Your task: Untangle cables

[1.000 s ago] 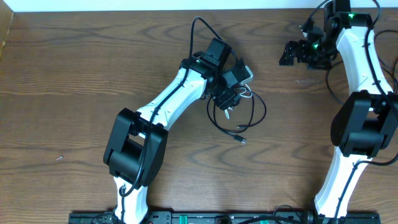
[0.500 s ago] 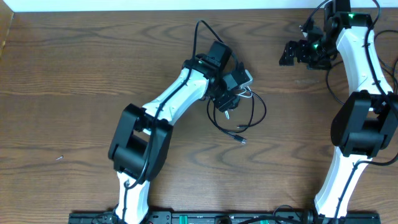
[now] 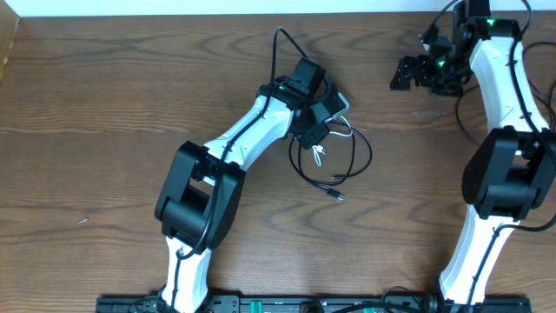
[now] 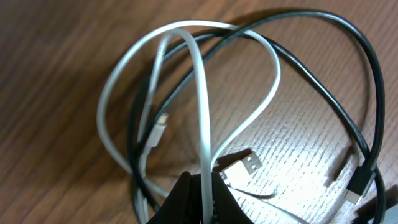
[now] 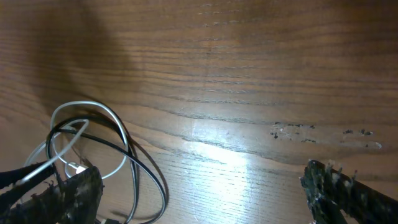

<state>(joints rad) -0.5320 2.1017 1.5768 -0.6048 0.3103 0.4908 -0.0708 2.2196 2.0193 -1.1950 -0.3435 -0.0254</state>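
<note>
The cables (image 3: 340, 161) lie tangled in loops at the table's middle. In the left wrist view a white cable (image 4: 202, 93) loops over a black cable (image 4: 367, 81), with a silver USB plug (image 4: 245, 165) beside them. My left gripper (image 3: 316, 132) sits over the pile's upper left, and its jaws (image 4: 203, 202) are shut on a strand of the white cable. My right gripper (image 3: 408, 74) hangs at the far right, well apart from the cables. Its jaws (image 5: 205, 199) stand wide open and empty, and the white cable (image 5: 93, 107) and a black cable (image 5: 152, 177) show at that view's lower left.
A black plug end (image 3: 335, 196) lies at the pile's lower edge. The white wall strip (image 3: 217, 7) borders the table's far side. Thick black arm wires (image 3: 276, 48) loop above the left wrist.
My left gripper has closed on the white cable, and its arm has shifted slightly toward the pile. The right arm has not moved.
</note>
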